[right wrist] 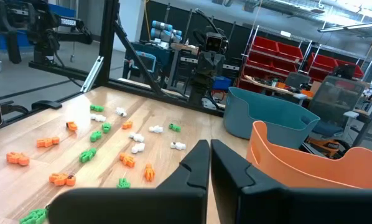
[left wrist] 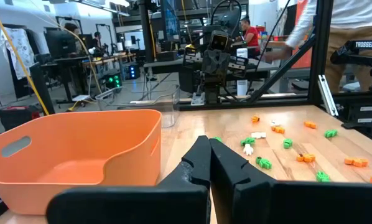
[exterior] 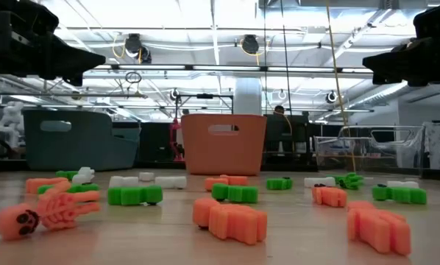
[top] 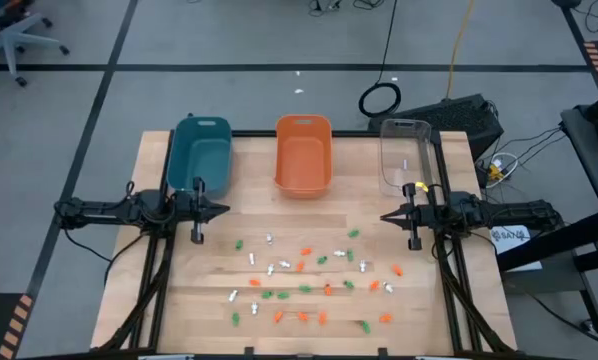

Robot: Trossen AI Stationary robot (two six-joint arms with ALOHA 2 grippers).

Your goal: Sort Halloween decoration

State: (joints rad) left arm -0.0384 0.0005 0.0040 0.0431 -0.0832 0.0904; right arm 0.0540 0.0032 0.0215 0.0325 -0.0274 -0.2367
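Observation:
The Halloween decoration is a scatter of tiny orange, white and green trinkets [top: 309, 280] across the near half of the wooden table [top: 179, 290]. In the low view an orange skeleton [exterior: 43, 210] and other orange pieces [exterior: 135, 195] lie closest. My left gripper [top: 222, 210] hovers shut and empty at the table's left side, in front of the teal bin [top: 201, 155]. My right gripper [top: 383, 216] hovers shut and empty at the right side, near the clear bin [top: 409, 155]. Both wrist views show the fingers pressed together, left gripper [left wrist: 209, 144] and right gripper [right wrist: 209, 149], with trinkets [right wrist: 111, 137] beyond them.
The orange bin [top: 303, 153] stands between the teal and clear bins along the far edge of the table. The arm frames run down both sides of the table. In the left wrist view a person [left wrist: 335, 25] stands beyond the table's right side.

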